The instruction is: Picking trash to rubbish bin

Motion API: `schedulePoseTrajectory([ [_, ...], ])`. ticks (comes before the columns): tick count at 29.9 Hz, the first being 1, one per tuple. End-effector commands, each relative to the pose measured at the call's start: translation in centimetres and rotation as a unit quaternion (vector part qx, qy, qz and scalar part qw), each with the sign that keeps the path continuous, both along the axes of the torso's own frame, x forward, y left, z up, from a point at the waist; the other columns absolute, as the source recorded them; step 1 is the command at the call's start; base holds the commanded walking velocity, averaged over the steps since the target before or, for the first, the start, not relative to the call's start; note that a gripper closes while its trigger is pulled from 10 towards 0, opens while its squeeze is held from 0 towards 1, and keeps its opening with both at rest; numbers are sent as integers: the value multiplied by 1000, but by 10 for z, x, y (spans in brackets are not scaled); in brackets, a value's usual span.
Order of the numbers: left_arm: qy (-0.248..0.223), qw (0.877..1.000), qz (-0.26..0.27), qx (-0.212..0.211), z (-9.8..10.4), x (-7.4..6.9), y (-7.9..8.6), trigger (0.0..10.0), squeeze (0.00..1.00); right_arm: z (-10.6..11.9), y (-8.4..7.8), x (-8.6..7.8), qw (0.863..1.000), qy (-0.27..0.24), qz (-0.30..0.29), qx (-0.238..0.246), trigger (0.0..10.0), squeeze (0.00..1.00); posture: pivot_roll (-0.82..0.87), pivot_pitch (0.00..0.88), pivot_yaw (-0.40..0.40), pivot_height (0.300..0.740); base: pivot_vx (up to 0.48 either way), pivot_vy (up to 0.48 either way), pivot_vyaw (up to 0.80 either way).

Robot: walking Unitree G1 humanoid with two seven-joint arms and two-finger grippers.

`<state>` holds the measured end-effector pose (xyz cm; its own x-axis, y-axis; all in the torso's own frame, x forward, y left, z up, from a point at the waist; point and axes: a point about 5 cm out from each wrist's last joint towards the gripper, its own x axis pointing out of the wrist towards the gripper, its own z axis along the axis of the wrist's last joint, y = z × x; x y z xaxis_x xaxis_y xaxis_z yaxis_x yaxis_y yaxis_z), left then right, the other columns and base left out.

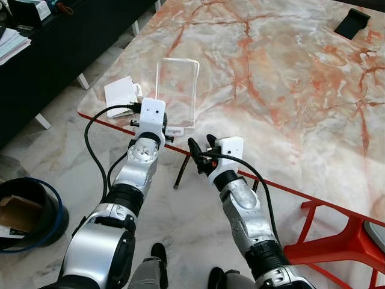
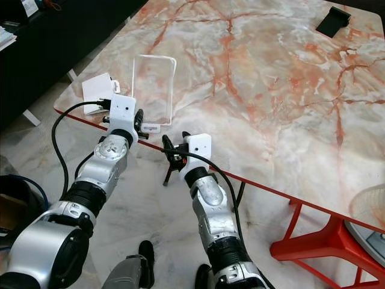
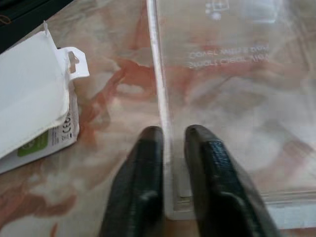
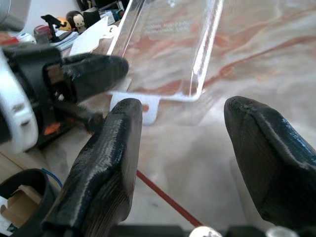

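Note:
A clear plastic packaging shell [image 1: 176,90] lies on the marble table [image 1: 289,90] near its front left corner. My left gripper [image 3: 170,136] is slightly open around the shell's thin left edge, one finger on each side of the rim. The shell's hang tab [image 4: 133,106] rests on the marble. My right gripper [image 1: 203,144] stands open just off the table's red front edge, to the right of the left wrist, with nothing between its fingers [image 4: 108,163]. Beside the shell sits a white cardboard package [image 1: 120,93] with a green label.
A black bin [image 1: 24,211] with a blue rim stands on the floor at lower left, cardboard inside. A dark cabinet [image 1: 60,42] runs along the left. A red stool stands at the right. A small black object [image 1: 352,23] lies far back on the table.

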<state>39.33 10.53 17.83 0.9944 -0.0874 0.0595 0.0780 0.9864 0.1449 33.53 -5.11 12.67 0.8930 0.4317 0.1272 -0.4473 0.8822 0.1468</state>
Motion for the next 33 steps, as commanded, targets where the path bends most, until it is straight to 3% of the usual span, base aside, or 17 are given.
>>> schedulePoseTrajectory([
  [1,40,999,-6,7,-22,-8,-3,0,0,3,10,1,1000,-2,11,4,10000,0,90,218,-11,740,0,0,0],
  [6,9,1000,-5,-3,-21,-14,-1,0,0,5,8,4,1000,-6,5,2,10000,0,92,189,-5,740,0,0,0],
  [8,-29,999,20,-20,-16,-19,8,0,0,6,4,7,1000,-10,-5,2,10000,0,100,161,-3,740,0,0,0],
  [11,-33,999,23,-21,-15,-20,9,0,0,6,3,7,1000,-10,-6,1,10000,0,100,161,-3,740,0,0,0],
  [14,-85,994,65,-28,-7,-27,25,0,0,10,-1,11,1000,-20,-19,6,10000,0,102,114,3,740,0,0,0],
  [15,-99,992,72,-30,-5,-30,29,3176,0,13,-3,12,999,-25,-23,10,10000,0,102,104,4,740,0,0,0],
  [16,-108,991,78,-32,-3,-32,31,9647,0,15,-4,13,999,-28,-25,12,10000,0,102,100,4,740,0,0,0],
  [17,-124,988,83,-37,-1,-35,34,10000,0,18,-5,14,999,-35,-29,16,10000,0,101,86,6,740,0,0,0],
  [23,-163,982,92,-26,4,-45,42,10000,0,29,-16,22,996,-54,-61,28,10000,0,103,53,12,740,0,0,0],
  [33,-158,978,139,-4,-2,-54,62,10000,0,28,-33,29,994,-47,-94,27,10000,0,118,100,1,740,0,0,0],
])
